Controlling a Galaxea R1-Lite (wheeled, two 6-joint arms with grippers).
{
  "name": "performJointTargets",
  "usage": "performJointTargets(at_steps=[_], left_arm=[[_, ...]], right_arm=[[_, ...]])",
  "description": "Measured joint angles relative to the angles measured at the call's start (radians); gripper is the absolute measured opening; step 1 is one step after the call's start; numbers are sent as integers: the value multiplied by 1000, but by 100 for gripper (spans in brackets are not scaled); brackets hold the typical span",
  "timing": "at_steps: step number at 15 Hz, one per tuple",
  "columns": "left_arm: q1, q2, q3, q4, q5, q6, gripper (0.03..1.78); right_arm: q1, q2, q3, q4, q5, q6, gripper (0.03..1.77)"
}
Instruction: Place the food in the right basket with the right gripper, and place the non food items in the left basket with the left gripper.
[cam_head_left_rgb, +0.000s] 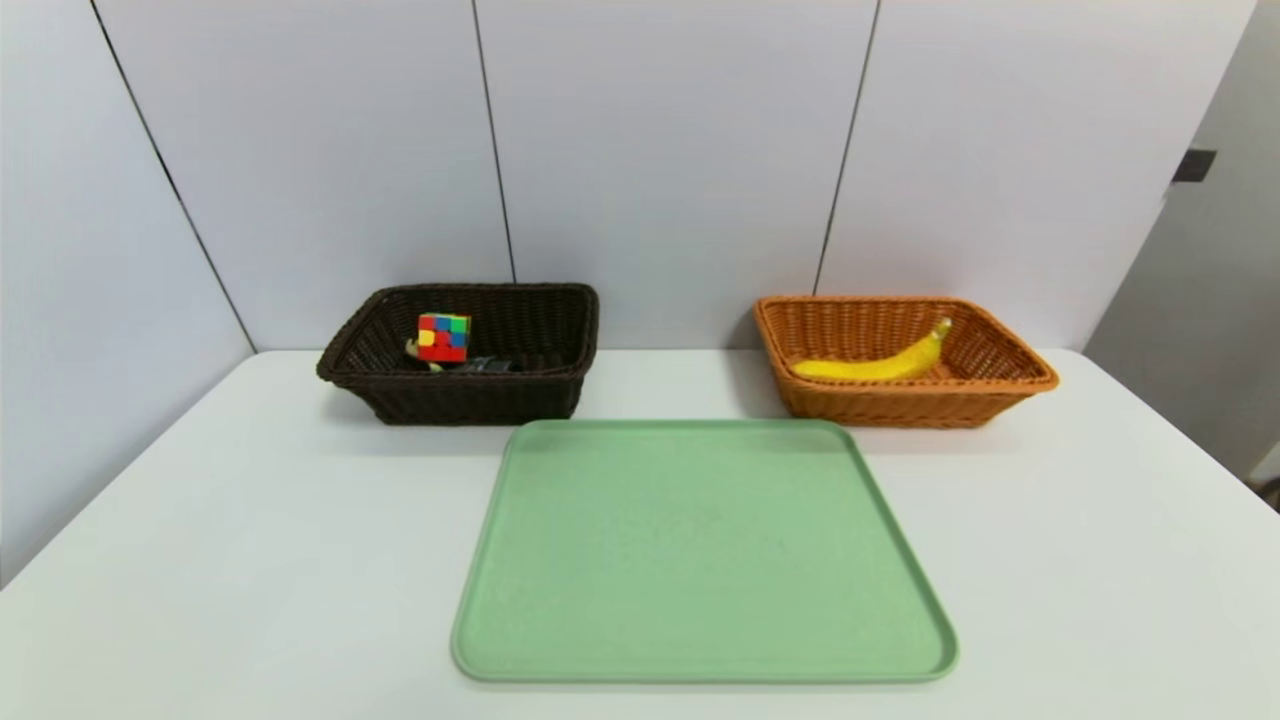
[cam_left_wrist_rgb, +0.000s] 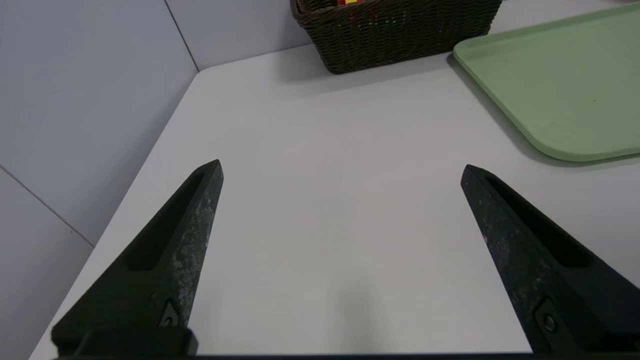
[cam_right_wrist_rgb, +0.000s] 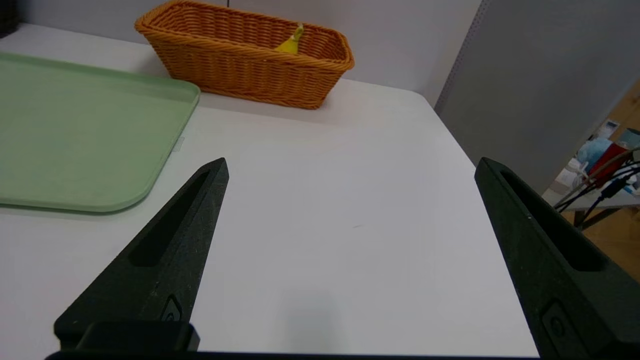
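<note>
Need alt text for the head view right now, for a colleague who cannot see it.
A green tray lies bare at the centre of a white table. Behind it, the dark brown basket on the left holds a puzzle cube atop darker items, and the orange basket on the right holds a banana.

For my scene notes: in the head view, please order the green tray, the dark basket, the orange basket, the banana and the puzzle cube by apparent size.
1. green tray
2. dark basket and orange basket, alike
3. banana
4. puzzle cube
</note>
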Motion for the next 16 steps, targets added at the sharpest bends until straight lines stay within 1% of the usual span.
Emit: performJointTargets(at_steps=[2, 3, 4, 5, 6, 7, 8, 9, 10, 11, 14, 16], left_arm=[[0, -1, 92, -180, -6, 26, 169], [0, -1, 108, -189, -9, 26, 169], [0, -1, 114, -163, -22, 14, 169], [1, -1, 120, -112, -36, -5, 169], [0, -1, 120, -96, -35, -32, 169], [0, -1, 122, -92, -29, -66, 169], [0, -1, 122, -93, -18, -96, 169], [0, -1, 122, -95, -9, -124, 169], [0, -1, 122, -93, 3, -146, 169], [0, -1, 122, -94, 24, -157, 169], [0, -1, 123, -93, 29, -142, 169], [0, -1, 123, -97, 29, -165, 169]], right_arm=[[0, -11, 99, -228, 41, 1, 170], [0, -13, 113, -268, 65, 0, 170], [0, -15, 121, -257, 77, 1, 170], [0, -16, 126, -201, 97, 7, 170], [0, -16, 129, -113, 120, 20, 170], [0, -16, 129, -44, 123, 51, 170], [0, -16, 130, -15, 118, 98, 170], [0, -16, 130, -15, 106, 149, 170], [0, -16, 130, -16, 80, 199, 170], [0, -16, 130, -17, 67, 224, 170], [0, -16, 131, -17, 66, 231, 170], [0, -16, 131, -17, 66, 232, 170]])
